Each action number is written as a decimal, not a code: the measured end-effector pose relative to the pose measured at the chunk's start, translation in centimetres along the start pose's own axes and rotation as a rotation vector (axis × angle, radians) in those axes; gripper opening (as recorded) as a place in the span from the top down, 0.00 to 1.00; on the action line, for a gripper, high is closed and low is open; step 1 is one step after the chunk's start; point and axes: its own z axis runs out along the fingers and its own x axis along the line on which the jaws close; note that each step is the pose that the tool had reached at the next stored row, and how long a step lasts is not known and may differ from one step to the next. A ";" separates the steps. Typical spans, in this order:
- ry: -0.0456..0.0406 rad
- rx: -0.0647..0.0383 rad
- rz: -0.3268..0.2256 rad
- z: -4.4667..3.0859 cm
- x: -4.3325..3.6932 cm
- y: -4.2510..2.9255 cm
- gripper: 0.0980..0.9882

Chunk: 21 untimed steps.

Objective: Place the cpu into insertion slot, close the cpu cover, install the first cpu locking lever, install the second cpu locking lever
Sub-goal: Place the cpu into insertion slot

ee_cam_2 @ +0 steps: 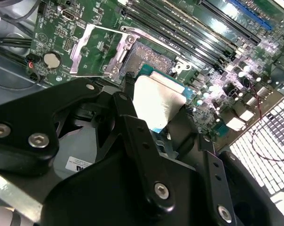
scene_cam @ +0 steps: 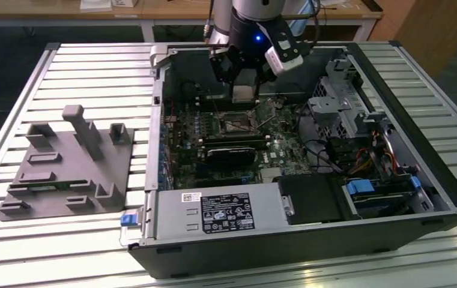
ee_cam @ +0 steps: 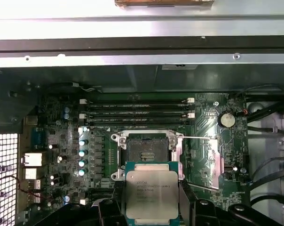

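One cpu (ee_cam: 151, 193) sits clamped in the end effector (ee_cam: 151, 207); insertion slot (ee_cam: 145, 148) near, uncovered.

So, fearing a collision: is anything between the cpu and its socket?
Nothing visible. The fingers hold the silvery-tan square cpu near the dark square insertion slot; the silvery metal frame cover is swung aside.

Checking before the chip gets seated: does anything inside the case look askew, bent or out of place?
Nothing stands out. The end effector holds the cpu square to the slot in the first wrist view, not yet in it. The cover is swung open beside the slot. I see no damage.
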 end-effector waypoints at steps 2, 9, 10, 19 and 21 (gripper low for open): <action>-0.0002 0.000 0.000 0.28 0.00 0.11 0.51; -0.0001 0.003 0.000 1.44 -0.01 0.31 0.51; -0.0001 0.003 0.000 1.62 0.00 0.31 0.51; 0.0011 0.005 -0.014 2.90 0.13 0.25 0.51; 0.0009 0.005 -0.014 2.91 0.13 0.25 0.51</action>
